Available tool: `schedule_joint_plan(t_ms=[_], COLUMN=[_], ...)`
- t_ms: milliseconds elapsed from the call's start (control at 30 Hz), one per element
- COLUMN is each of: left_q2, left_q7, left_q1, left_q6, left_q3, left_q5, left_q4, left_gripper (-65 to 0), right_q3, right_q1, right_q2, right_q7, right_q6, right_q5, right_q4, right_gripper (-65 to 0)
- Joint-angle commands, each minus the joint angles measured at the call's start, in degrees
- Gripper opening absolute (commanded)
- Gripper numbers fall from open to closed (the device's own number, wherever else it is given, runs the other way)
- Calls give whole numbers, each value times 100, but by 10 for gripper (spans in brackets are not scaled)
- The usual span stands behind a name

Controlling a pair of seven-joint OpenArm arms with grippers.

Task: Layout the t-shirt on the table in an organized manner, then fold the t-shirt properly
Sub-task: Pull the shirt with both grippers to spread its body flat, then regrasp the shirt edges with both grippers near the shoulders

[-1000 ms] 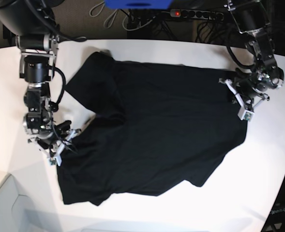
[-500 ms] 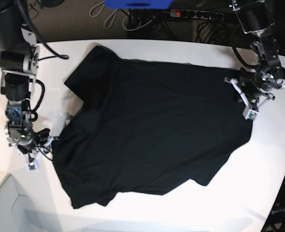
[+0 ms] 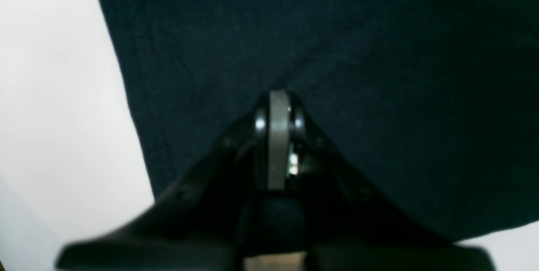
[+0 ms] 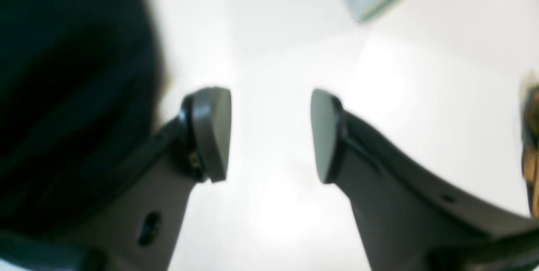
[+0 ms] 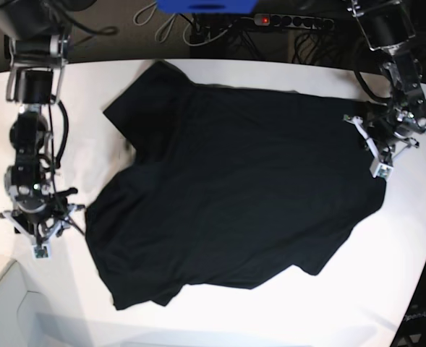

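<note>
We see the white table [image 5: 220, 311] carrying the black t-shirt [image 5: 234, 188], spread mostly flat across its middle with a sleeve pointing toward the far edge. The left claw [image 5: 377, 144] sits at the shirt's edge with its jaws pressed together, seemingly pinching the cloth, though the wrist view is dim. The right claw [image 4: 271, 134] stands wide and empty over bare table beside the shirt.

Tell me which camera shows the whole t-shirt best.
The base view: the t-shirt lies spread across the table, outline mostly visible. The left wrist view shows only close-up black cloth around the shut tool; the right wrist view shows just a blurred edge.
</note>
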Motion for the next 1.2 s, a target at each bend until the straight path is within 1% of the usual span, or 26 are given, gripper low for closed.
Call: schedule_joint_plan(t_ms=[0, 67, 200, 233, 267, 300, 367, 400, 433, 600, 800, 933, 1000, 1167], left_q2=[-30, -30, -30, -30, -30, -30, -30, -30, -30, -30, -30, -30, -30, -30], left_q7=[272, 263, 272, 272, 272, 272, 263, 254, 254, 245, 245, 254, 254, 263], left_q1=[15, 6, -126, -135, -143, -143, -143, -143, -143, -143, -143, -135, -108, -91], left_q6=[27, 27, 27, 27, 27, 27, 27, 27, 27, 27, 27, 27, 27, 27], left_q3=[6, 15, 15, 6, 6, 6, 6, 6, 6, 6, 6, 6, -3, -3], left_q5=[222, 222, 222, 222, 222, 222, 222, 222, 222, 222, 222, 222, 222, 186], left_q4=[-17, -17, -17, -17, -17, -17, -17, -17, -17, -17, -17, -17, -17, -17], left_gripper=[-650, -650, -650, -650, -650, -650, -650, -650, -650, -650, -650, -650, -650, -650], right_q3=[15, 15, -20, -20, -29, -29, -2, 6, 6, -20, -2, 33, 235, 1009], right_q1=[-91, -592, -1357, -1524, -1682, -1840, -2148, -2297, -2456, -3001, -3273, -3282, -3291, -3414], right_q2=[-30, -329, -839, -927, -1067, -1208, -1410, -1480, -1542, -1665, -1683, -1683, -1683, -1691], right_q7=[44, -308, -774, -888, -976, -1046, -1126, -1117, -1117, -1073, -1055, -1055, -1055, -1126], right_q6=[-28, -28, -11, 86, 323, 640, 1176, 1325, 1361, 1361, 1369, 1361, 1361, 1352], right_q5=[6, 6, 15, 15, 15, 6, -12, -12, -12, -3, -3, -21, -21, -21], right_q4=[593, 1419, 2342, 2491, 2606, 2694, 2799, 2826, 2834, 2940, 2870, 2509, 2360, 2316], right_gripper=[-340, -340, -340, -340, -340, -340, -342, -344, -344, -344, -344, -344, -345, -345])
